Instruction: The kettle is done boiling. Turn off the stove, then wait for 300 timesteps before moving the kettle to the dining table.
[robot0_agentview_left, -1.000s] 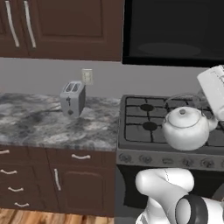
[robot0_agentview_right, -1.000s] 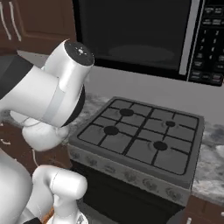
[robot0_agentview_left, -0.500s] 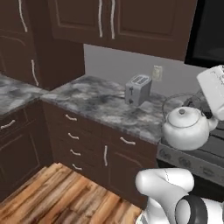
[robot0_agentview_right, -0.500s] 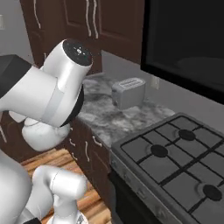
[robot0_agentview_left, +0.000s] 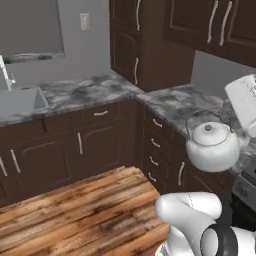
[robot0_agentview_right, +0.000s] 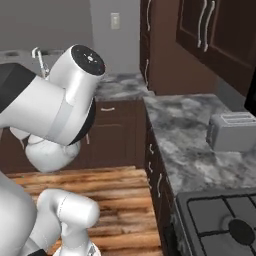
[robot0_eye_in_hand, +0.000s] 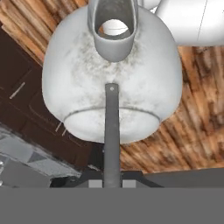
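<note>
No legible text, labels, brand marks, numbers or signs on any surface in the three views; cabinets, counters and appliances all appear unmarked.

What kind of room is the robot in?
A kitchen, a rendered one. There's a gas stove with burners, a toaster on a marbled counter, dark wood cabinets and a sink. A white kettle hangs in the air over the floor.
</note>
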